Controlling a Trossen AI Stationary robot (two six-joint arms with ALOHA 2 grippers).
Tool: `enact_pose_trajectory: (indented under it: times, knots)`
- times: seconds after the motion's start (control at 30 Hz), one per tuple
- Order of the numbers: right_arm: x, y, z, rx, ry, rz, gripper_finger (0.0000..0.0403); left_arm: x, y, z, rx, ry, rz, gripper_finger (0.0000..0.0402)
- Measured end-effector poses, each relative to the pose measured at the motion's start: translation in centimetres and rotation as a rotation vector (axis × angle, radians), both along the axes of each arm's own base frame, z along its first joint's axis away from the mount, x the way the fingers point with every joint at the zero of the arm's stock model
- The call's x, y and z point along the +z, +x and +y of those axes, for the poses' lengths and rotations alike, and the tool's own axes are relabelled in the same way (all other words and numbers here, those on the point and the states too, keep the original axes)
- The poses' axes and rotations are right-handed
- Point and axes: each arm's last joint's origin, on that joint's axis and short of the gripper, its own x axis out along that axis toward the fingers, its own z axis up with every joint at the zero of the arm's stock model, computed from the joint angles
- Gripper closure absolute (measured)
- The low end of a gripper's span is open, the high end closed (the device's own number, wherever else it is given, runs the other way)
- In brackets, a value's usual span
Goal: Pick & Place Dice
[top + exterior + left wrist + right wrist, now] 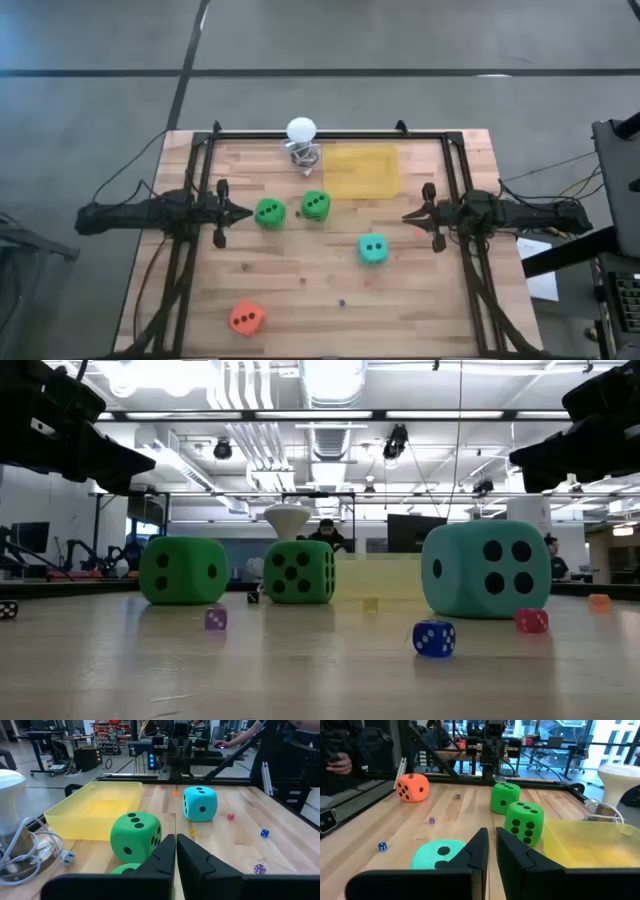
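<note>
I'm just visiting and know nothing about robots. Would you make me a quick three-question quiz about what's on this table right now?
1. True or false: the yellow tray already holds a die.
2. Which big die lies nearest the right gripper? A) orange-red die B) teal die C) white ball
3. Fill in: the number of bright green dice on the table is ___.

Key: 1 false, the tray has nothing in it. 2 B. 3 two; they sit close together, just ahead of the left gripper.

Grey floor (400,35), ceiling strip lights (330,380), desks (540,755).
</note>
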Motion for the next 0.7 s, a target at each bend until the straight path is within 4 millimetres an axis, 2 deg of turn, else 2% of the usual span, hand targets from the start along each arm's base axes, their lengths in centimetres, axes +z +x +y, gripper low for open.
enact_pose_trajectory:
  times: [0.47, 0.7]
  knots:
    - [-0.02, 0.01, 0.0, -0.007, 0.088, 0.008, 0.0369, 0.11, 0.03, 0.01, 0.003, -0.001, -0.016, 0.0378]
    - [0.38, 0.03, 0.0, -0.005, 0.087, -0.033, 0.0369, 0.18, 0.04, 0.01, 0.01, -0.059, -0.027, 0.0378]
